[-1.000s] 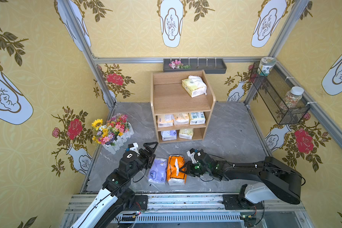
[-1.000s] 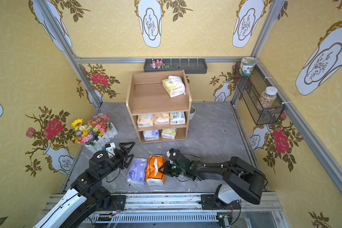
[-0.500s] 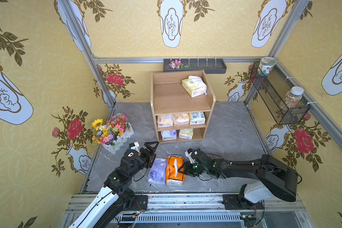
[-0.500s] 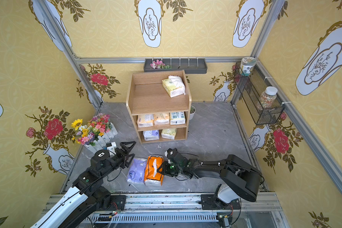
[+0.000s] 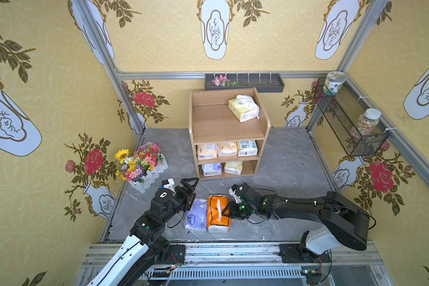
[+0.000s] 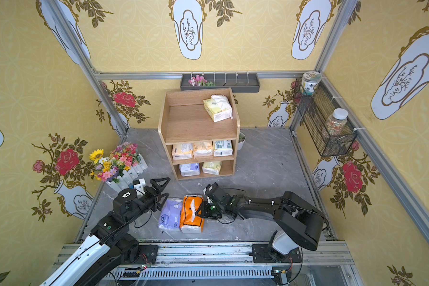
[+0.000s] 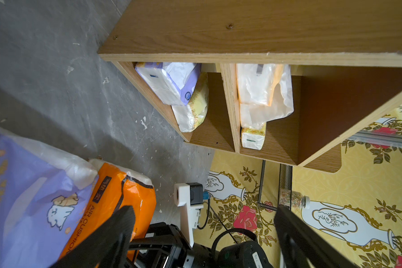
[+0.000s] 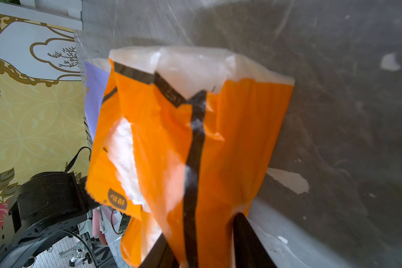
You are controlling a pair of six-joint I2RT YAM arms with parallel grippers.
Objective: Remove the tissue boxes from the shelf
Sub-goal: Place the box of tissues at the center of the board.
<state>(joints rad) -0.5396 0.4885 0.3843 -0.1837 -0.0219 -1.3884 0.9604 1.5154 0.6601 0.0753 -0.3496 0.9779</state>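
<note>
The wooden shelf (image 5: 227, 123) (image 6: 198, 123) stands at the back of the grey floor. A cream tissue box (image 5: 243, 110) lies on its top tier, three pale ones (image 5: 227, 148) fill the middle tier, and two (image 5: 211, 169) sit in the bottom tier. On the floor in front, an orange tissue box (image 5: 218, 214) (image 8: 195, 139) lies against a lavender one (image 5: 196, 215) (image 7: 33, 197). My right gripper (image 5: 227, 211) (image 8: 200, 232) has its fingers on both sides of the orange box's near edge. My left gripper (image 5: 192, 190) (image 7: 203, 211) hovers open and empty beside the lavender box.
A flower planter (image 5: 144, 166) stands at the left wall. A black wire basket (image 5: 349, 123) with jars hangs on the right wall, and a dark grey tray (image 5: 243, 83) hangs behind the shelf. A small potted plant (image 6: 240, 140) sits by the shelf's right side.
My right gripper has shifted the orange box leftward until it rests against the lavender one, and its jaws have widened. The left arm has barely moved.
</note>
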